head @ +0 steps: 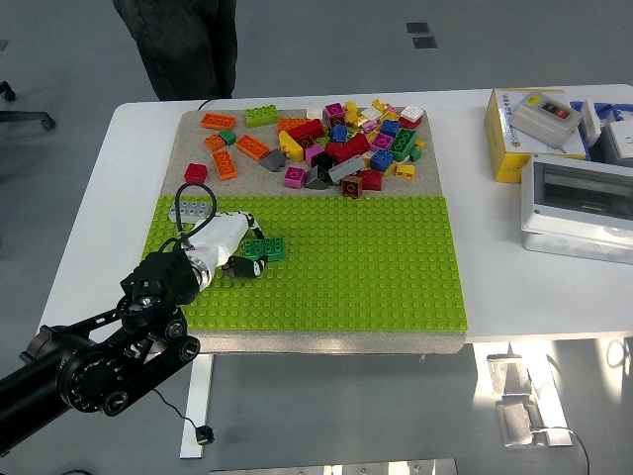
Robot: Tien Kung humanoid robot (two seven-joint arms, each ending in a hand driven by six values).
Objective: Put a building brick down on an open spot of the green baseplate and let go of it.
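My left hand (235, 248) is gripping a green brick (264, 248), holding it low over the left part of the baseplate (376, 267) on the desk (129, 178). A grey brick (192, 210) is sitting at the plate's far left corner; loose bricks (341, 143) are lying beyond.
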